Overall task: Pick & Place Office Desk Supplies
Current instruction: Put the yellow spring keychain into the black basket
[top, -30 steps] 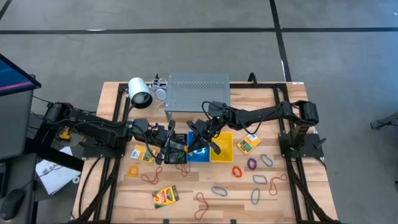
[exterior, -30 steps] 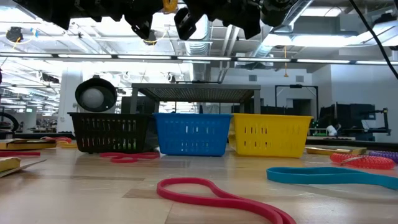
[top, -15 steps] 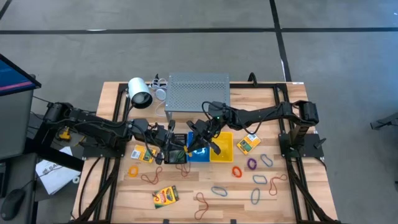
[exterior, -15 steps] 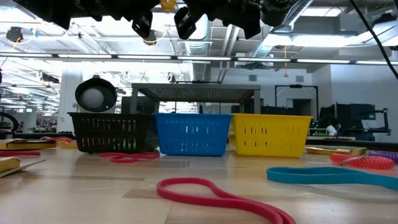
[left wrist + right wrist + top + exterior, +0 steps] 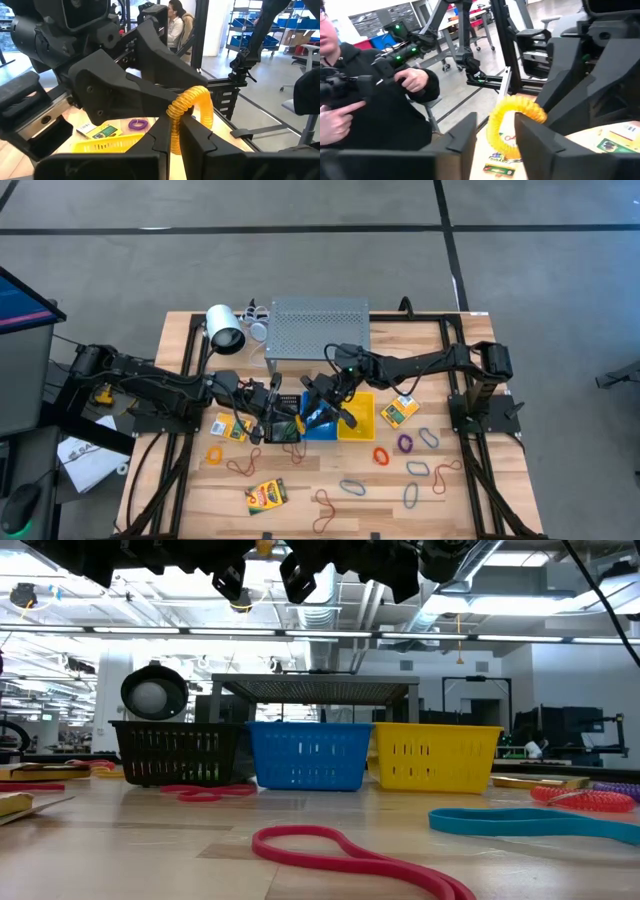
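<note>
A yellow coiled band [image 5: 192,102] hangs in the air between my two grippers, above the black basket [image 5: 286,431] and the blue basket [image 5: 318,426]. My left gripper [image 5: 172,142] is shut on it. My right gripper [image 5: 495,142] is open, its fingers standing on either side of the same band [image 5: 512,120]; I cannot tell whether they touch it. In the high view the grippers meet at about [image 5: 300,412]. Rubber bands [image 5: 381,455] and crayon boxes [image 5: 265,495] lie flat on the table. My left gripper pinches the yellow band's lower end [image 5: 175,131] between its two fingers. The fingers come level from the table's left side. The band arches up and over beyond the fingertips, lifted clear of the baskets and the table.
A yellow basket [image 5: 357,416] stands right of the blue one. Behind them are a grey perforated shelf [image 5: 318,330] and a white cylinder [image 5: 225,328]. More crayon boxes [image 5: 232,426] [image 5: 398,412] and bands [image 5: 405,443] are spread over the near half. A person [image 5: 370,100] sits beyond the table.
Both arms have stayed in place above the baskets. My left gripper has shut on the yellow band, and after that my right gripper has opened its fingers around it. The band stays lifted between them.
</note>
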